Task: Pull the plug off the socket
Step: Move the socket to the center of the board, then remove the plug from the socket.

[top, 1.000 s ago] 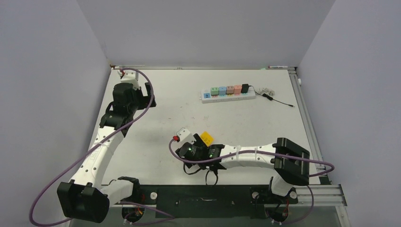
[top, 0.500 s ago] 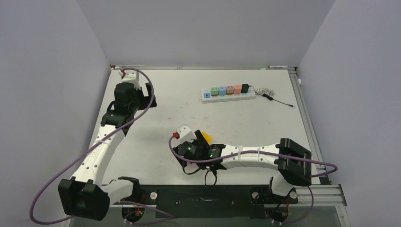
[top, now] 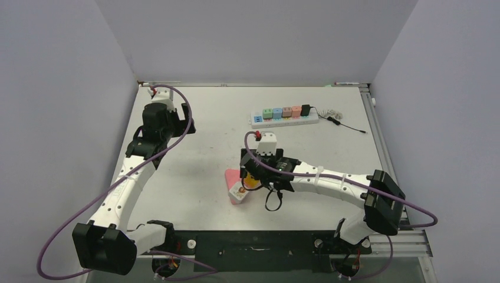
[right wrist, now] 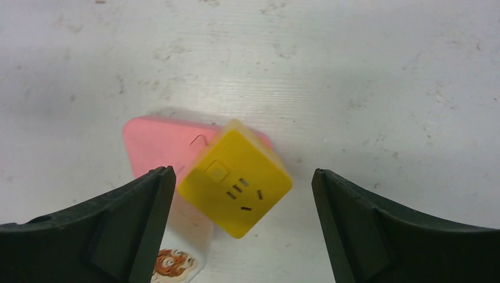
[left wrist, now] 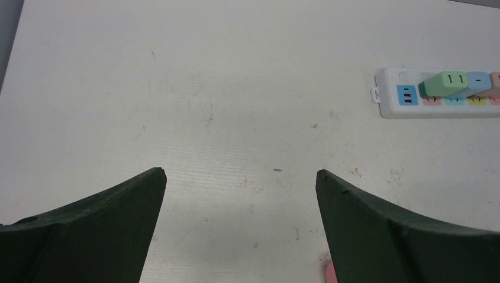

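Okay, nearest us: our right gripper (right wrist: 240, 174) hangs spread over the yellow plug (right wrist: 233, 186), which lies tilted on a pink block (right wrist: 156, 141) beside a white stickered piece (right wrist: 183, 250), not pinched. Further out on the left, our left gripper (left wrist: 240, 177) is spread wide above the table (top: 194, 147), holding nothing. Far side: the power strip (top: 284, 119) with five plugs (top: 286, 111) seated in a row, well apart from both grippers

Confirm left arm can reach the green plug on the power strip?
Likely yes: the left pincer is open and faces the power strip; nothing lies between it and the green plug at the strip's nearest end.
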